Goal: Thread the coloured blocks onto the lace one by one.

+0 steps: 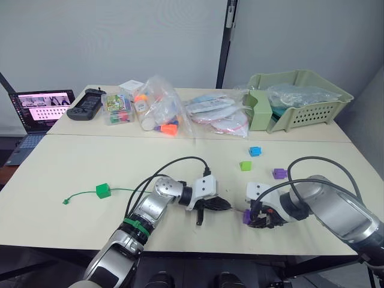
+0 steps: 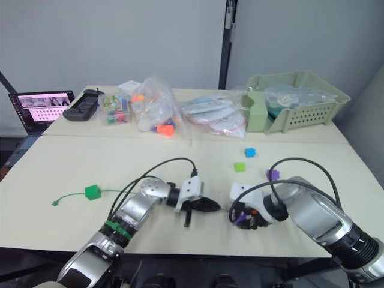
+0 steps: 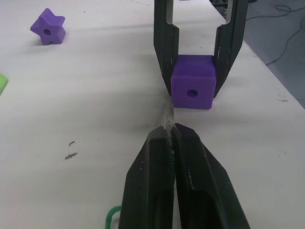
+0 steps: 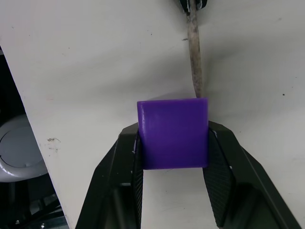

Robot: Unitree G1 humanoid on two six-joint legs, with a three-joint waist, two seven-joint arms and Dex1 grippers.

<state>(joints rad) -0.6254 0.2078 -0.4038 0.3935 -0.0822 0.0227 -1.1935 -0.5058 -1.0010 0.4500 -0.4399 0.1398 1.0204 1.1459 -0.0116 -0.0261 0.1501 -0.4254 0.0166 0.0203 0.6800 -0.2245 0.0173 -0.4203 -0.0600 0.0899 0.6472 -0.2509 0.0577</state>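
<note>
Cream table (image 1: 72,168): blocks, lace (image 1: 81,195), bags, basket (image 1: 312,102), laptop (image 1: 42,108).

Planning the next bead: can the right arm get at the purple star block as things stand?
Probably not yet. The right gripper is shut on the purple cube, at the lace tip. The purple star block lies beside that arm with bare table around it.

left gripper (image 3: 172,131) fingers pinched together, low over table; right gripper (image 4: 172,138) facing it, fingers clamped
</note>
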